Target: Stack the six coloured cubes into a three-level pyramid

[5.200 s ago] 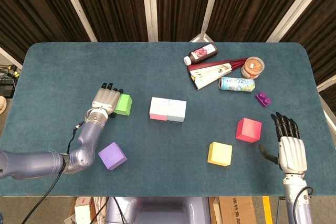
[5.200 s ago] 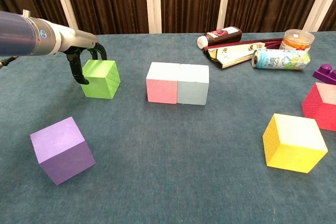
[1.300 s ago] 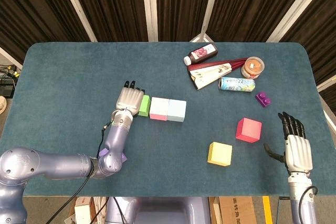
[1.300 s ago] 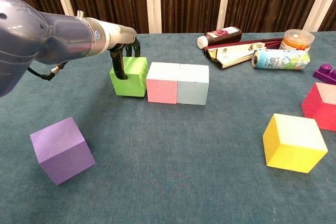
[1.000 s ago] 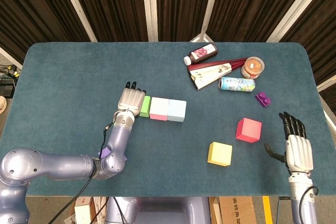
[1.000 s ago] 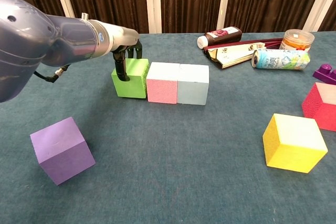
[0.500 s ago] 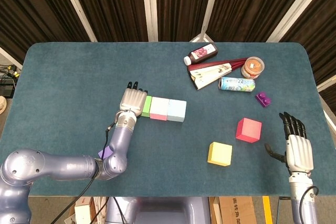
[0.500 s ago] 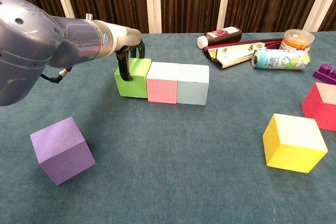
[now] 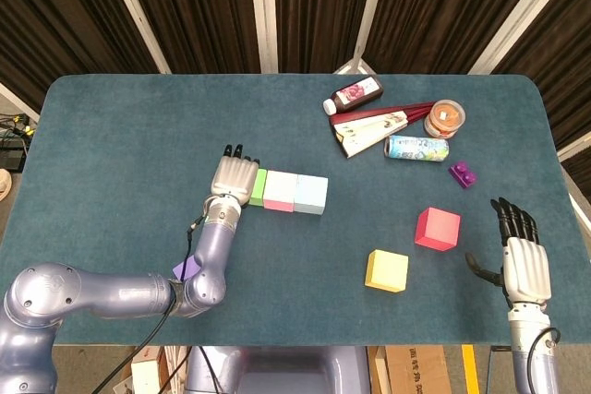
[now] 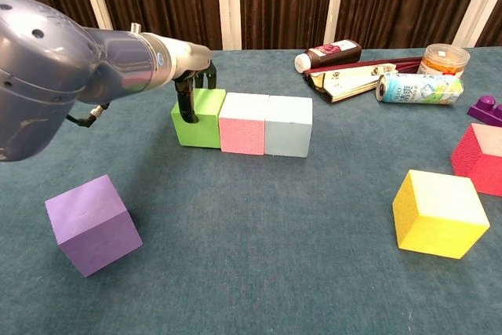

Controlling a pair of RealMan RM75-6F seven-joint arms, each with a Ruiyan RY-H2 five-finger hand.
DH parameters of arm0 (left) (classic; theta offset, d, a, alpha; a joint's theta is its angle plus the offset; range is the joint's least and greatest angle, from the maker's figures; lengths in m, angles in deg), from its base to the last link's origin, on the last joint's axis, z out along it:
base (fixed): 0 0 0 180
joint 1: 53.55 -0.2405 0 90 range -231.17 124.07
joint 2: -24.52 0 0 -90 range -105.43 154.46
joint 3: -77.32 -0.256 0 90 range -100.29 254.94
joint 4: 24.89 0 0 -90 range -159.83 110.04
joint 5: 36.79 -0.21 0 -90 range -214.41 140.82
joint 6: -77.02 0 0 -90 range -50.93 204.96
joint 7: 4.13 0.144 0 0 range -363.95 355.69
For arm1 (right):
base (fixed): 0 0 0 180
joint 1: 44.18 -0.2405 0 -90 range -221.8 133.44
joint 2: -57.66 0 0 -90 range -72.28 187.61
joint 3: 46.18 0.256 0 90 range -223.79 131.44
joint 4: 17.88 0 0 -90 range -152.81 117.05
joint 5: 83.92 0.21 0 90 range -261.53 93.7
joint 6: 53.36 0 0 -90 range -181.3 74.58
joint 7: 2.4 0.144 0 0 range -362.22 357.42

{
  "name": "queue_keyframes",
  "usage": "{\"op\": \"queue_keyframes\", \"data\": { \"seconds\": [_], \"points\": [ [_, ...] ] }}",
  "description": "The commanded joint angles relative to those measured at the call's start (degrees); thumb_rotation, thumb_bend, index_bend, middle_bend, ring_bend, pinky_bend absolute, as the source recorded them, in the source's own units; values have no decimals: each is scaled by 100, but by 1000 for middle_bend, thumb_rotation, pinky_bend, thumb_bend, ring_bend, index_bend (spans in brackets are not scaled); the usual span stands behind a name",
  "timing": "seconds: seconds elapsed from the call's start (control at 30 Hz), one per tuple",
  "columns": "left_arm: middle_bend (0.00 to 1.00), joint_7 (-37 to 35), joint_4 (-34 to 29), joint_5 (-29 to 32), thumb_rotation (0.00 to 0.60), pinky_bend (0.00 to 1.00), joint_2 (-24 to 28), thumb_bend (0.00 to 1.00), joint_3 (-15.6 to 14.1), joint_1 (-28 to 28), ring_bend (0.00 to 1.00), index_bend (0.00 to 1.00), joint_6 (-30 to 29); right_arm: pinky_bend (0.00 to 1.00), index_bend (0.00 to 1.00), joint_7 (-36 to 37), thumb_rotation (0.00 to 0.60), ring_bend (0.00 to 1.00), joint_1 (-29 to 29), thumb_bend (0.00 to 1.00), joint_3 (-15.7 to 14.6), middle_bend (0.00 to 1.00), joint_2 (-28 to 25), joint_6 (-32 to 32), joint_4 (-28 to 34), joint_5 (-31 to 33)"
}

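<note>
Left hand [image 9: 235,177] is on the green cube [image 10: 199,118], its dark thumb on the cube's near face and fingers down its far side. I'd call it holding the cube, with the cube sitting on the tabletop [image 9: 129,136]. Green cube is flush against the pink cube [image 10: 243,123], and the pink cube is flush against the pale blue cube [image 10: 289,126]. That gives three in a straight row at mid-table, green on the left and blue on the right.

Purple cube [image 10: 92,224] sits alone on the near-left side, well apart from the row. From the head view my left forearm covers most of it, only a sliver shows. Yellow cube [image 9: 387,270] is on the near-right side, with the red cube [image 9: 437,229] just beyond it, near but not touching. Both are well apart from the row.

Right hand [image 9: 523,260] is at the right edge of the tabletop, palm flat, fingers [image 9: 513,220] straight and spread, holding nothing. It's near the red cube and not in contact.

Clutter at far right: a dark bottle [image 9: 355,95] lying down, a folded fan [image 9: 377,128], a printed can [image 9: 416,148] on its side, a clear tub with an orange lid [image 9: 445,118] and a small purple brick [image 9: 462,173].
</note>
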Motion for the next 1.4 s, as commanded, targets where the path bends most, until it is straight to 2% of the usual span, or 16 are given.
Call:
{"op": "queue_keyframes", "data": {
  "seconds": [0.03, 0.73, 1.17, 1.4],
  "points": [
    [247, 26, 3, 11, 600, 0, -12, 365, 9, 0, 0, 265, 1, 0, 84, 0, 600, 0, 1, 287, 0, 91, 2, -2, -2, 1],
    [242, 209, 51, 34, 600, 0, -143, 363, 98, 13, 0, 261, -148, 0, 84, 57, 600, 0, 13, 287, 4, 91, -32, 8, -3, 11],
    [120, 402, 16, 127, 600, 0, -160, 361, 123, 30, 0, 126, -91, 0, 84, 68, 600, 0, 11, 287, 4, 91, -41, 23, -10, 19],
    [3, 574, -235, 262, 600, 0, -18, 360, 179, 64, 0, 3, -166, 0, 84, 63, 600, 0, 13, 286, 7, 91, -52, 26, -2, 31]
  ]
}}
